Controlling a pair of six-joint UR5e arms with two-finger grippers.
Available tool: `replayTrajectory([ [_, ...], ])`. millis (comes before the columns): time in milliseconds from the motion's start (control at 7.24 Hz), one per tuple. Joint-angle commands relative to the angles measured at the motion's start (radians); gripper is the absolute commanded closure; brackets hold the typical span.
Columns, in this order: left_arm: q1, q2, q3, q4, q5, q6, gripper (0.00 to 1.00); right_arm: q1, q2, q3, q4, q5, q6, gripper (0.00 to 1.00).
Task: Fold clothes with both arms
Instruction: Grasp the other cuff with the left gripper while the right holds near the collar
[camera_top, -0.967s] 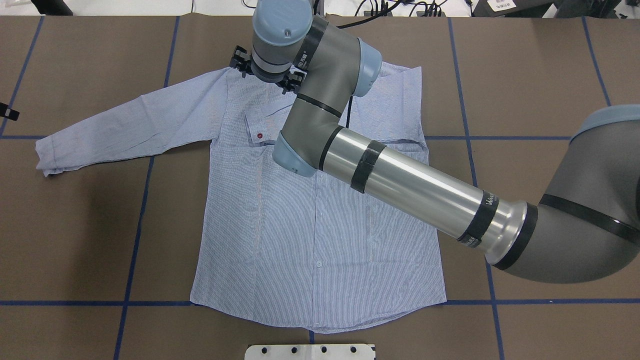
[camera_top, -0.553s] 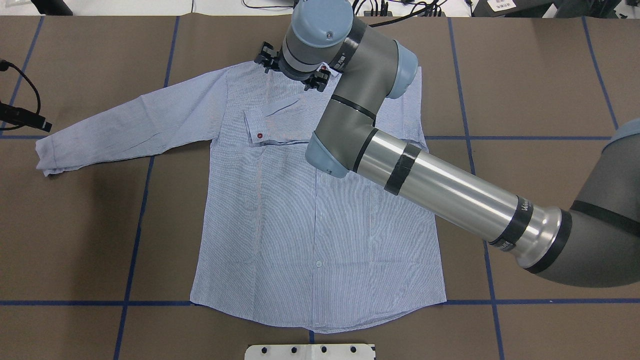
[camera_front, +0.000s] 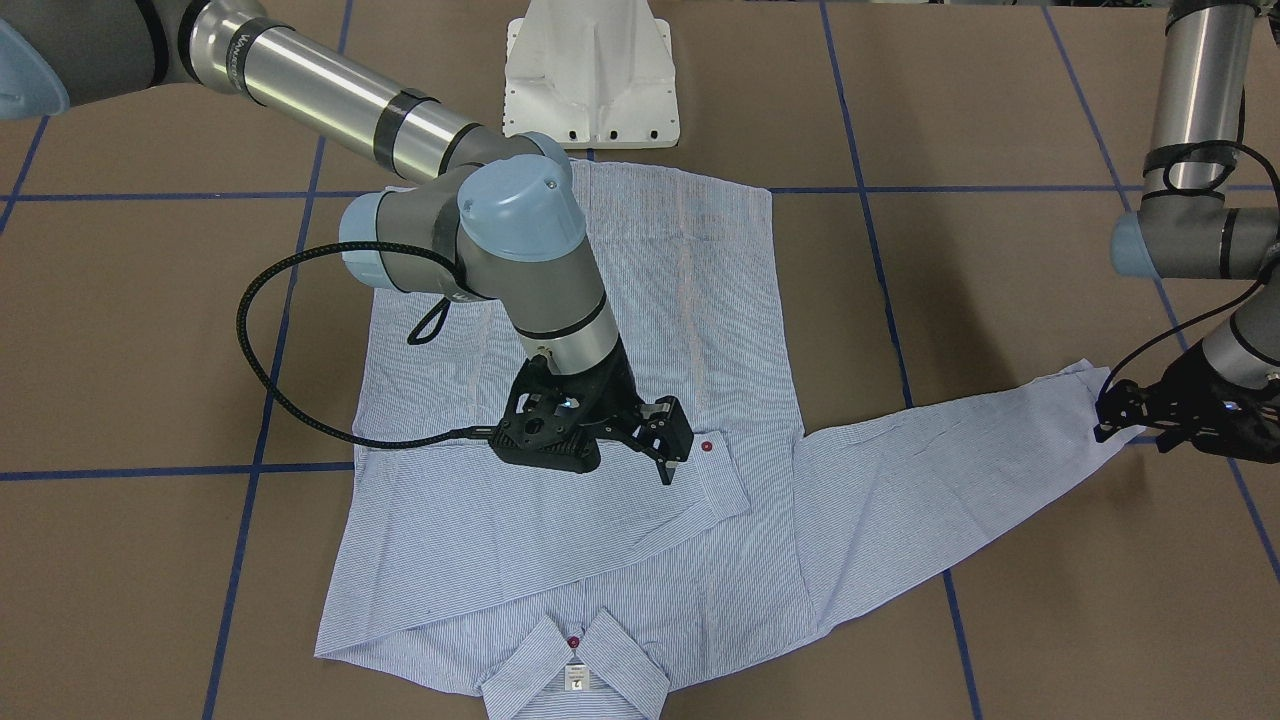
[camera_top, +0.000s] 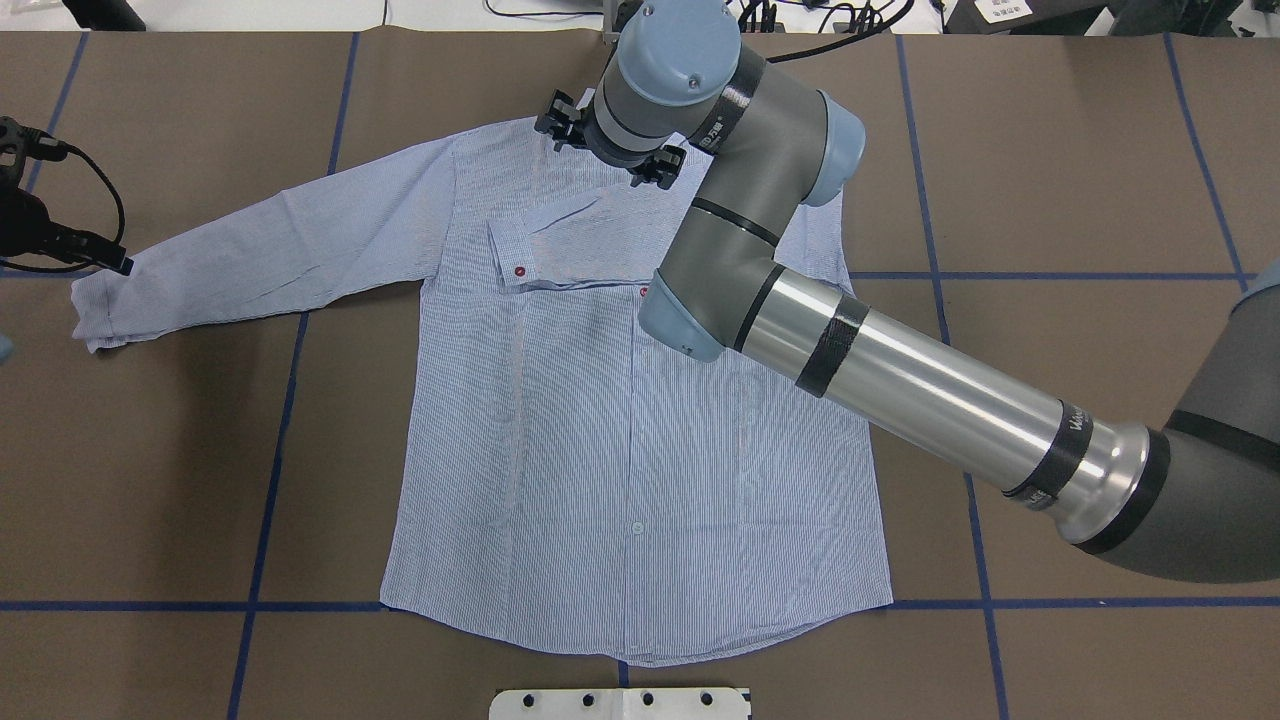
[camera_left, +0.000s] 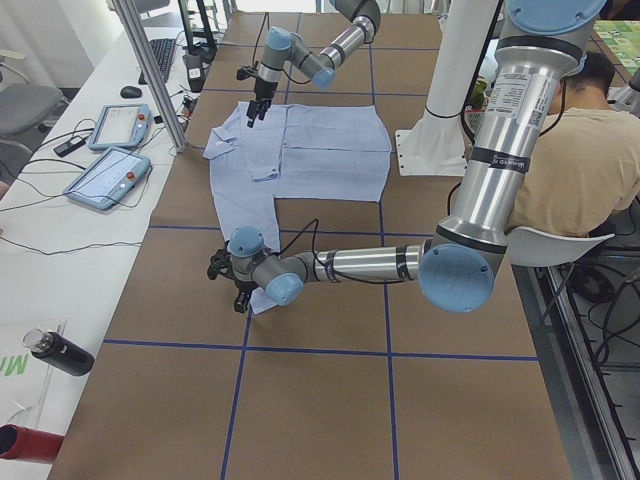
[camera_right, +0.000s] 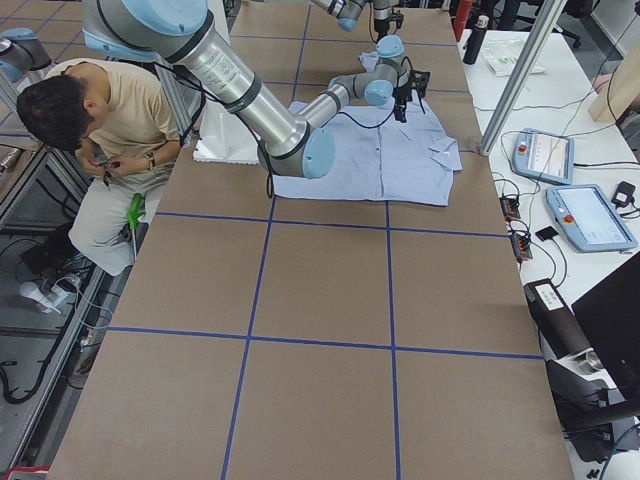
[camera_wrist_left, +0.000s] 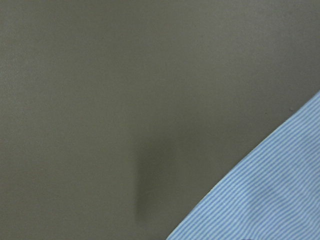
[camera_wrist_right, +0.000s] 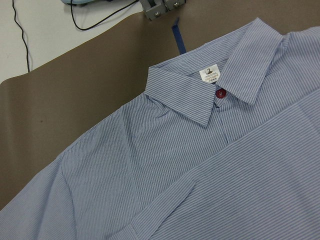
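Overhead exterior view: one shirt (camera_top: 620, 450), light blue-and-white fine stripe, lying front-up and flat on the brown surface (camera_top: 1050, 150), collar at the far edge and hem toward the robot. One sleeve (camera_front: 560, 520) is already folded across the chest, and the other sleeve (camera_top: 270, 250) is stretched out to the robot's left. Handling, as I judge it: light, limp and thin cloth that drags and wrinkles if pulled from one point. It is best taken at double-layered edges such as the cuff, the shoulder seam or the hem corners. The left pincer (camera_front: 1120, 420) sits at the end of the outstretched cuff, touching or just beside it, and I cannot tell whether it grips. The right pincer (camera_front: 665, 450) hangs above the folded cuff with no cloth lifted, and it is wide open. Hidden or unclear: the right arm (camera_top: 900, 390) covers the collar and one shoulder here. The collar (camera_wrist_right: 200, 95) and neck label (camera_wrist_right: 210, 73) show from the right wrist and in the front view. The left wrist shows bare surface and a striped corner. The side views are too small for fingers.
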Motion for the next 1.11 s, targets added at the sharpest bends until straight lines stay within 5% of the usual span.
replayTrajectory([
  [0,0.001,0.004,0.013,-0.001,0.001,-0.004,0.36,-0.004,-0.020,0.001,0.055,-0.004,0.040,0.01],
  [967,-0.005,0.071,-0.047,0.009,-0.005,-0.003,0.38,-0.007,-0.026,0.001,0.080,-0.009,0.080,0.01],
])
